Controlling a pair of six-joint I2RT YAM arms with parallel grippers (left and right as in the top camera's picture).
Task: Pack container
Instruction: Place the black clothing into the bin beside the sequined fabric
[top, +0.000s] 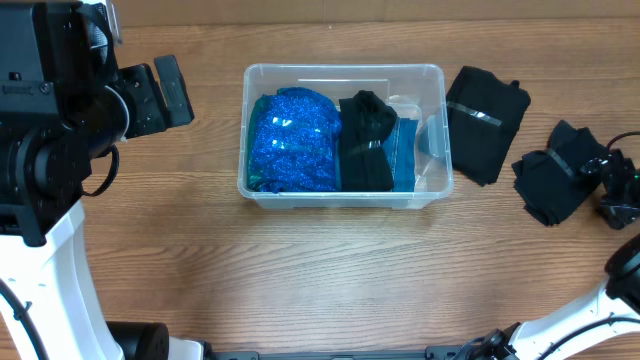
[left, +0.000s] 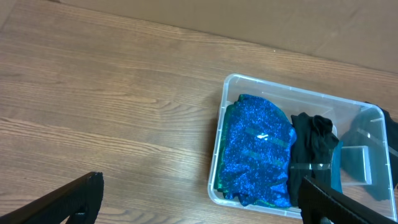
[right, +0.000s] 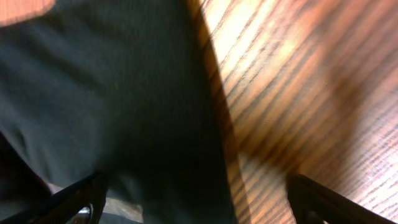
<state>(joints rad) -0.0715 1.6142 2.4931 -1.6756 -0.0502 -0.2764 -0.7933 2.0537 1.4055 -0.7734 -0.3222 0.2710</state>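
Black folded garment lay directly under right claw, jaws wide, nothing held. Left claw also wide, idle. Container sat mid-surface, part filled. Step judged: garment pick-up. Next req.: descend, close, carry to container.

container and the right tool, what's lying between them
Overhead view: one black folded bundle beside the container, then a second black bundle right at the right tool.
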